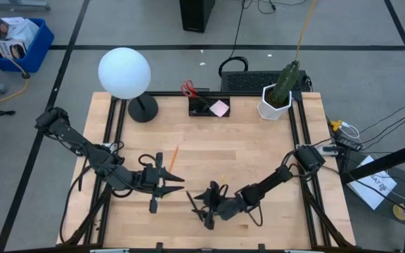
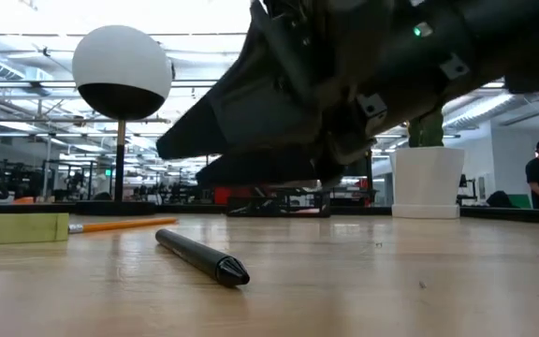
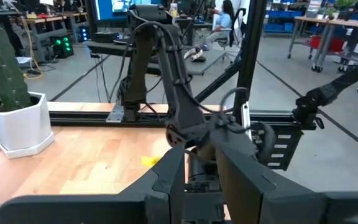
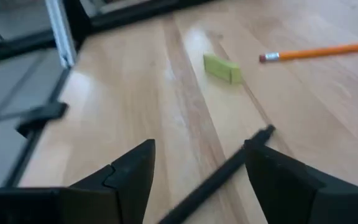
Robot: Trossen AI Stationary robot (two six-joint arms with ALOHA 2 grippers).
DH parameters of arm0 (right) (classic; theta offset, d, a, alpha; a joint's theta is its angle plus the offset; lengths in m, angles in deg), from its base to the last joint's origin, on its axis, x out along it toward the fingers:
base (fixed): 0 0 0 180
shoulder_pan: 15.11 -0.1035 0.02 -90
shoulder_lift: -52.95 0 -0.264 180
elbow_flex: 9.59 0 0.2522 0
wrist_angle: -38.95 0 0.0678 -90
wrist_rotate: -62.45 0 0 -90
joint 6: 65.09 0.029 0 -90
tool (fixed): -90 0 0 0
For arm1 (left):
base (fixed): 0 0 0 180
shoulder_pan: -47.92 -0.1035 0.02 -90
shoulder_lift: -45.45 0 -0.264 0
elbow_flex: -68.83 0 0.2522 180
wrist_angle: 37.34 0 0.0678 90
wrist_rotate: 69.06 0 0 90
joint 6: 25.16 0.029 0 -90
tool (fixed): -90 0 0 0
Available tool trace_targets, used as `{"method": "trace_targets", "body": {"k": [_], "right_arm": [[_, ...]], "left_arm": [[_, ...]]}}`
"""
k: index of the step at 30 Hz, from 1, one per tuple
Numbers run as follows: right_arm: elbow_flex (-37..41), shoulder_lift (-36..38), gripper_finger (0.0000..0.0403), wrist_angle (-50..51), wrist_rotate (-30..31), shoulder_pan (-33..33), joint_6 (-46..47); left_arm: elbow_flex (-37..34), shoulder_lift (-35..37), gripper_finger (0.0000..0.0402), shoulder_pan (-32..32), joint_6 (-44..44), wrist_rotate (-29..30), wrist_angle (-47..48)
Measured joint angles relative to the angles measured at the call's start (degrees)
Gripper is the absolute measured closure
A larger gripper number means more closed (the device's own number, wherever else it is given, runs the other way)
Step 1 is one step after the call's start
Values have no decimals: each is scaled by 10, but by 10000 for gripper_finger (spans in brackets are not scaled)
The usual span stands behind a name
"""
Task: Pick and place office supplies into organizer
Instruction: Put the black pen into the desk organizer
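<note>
- A slim black pen [image 2: 201, 257] lies flat on the light wooden table [image 1: 245, 151], near its front edge.
- The right gripper [image 4: 197, 171] hovers just over it, jaws spread wide, empty.
- An orange pencil [image 4: 319, 52] and a small green eraser block [image 4: 222, 68] lie just beyond.
- The black rectangular organizer [image 1: 208, 107] sits at the far edge, red-handled scissors [image 1: 188, 88] in it.
- The left gripper [image 1: 171, 184] waits left of the pen; its jaws are partly open.

Both arms are matte black all over, chunky jointed links with black cables looped along them. The left gripper [image 1: 176, 184] and right gripper [image 1: 201, 206] have wedge-shaped black fingers, and a small green light glows on the housing.
</note>
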Motion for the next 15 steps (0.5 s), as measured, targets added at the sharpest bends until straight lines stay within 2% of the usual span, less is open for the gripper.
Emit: {"method": "trace_targets", "body": {"k": [7, 15], "right_arm": [[-55, 1, 167, 148, 9, -1, 32], [-60, 1, 167, 189, 35, -11, 43]], "left_arm": [[0, 0, 304, 0, 0, 0, -1], [0, 0, 304, 0, 0, 0, -1]]}}
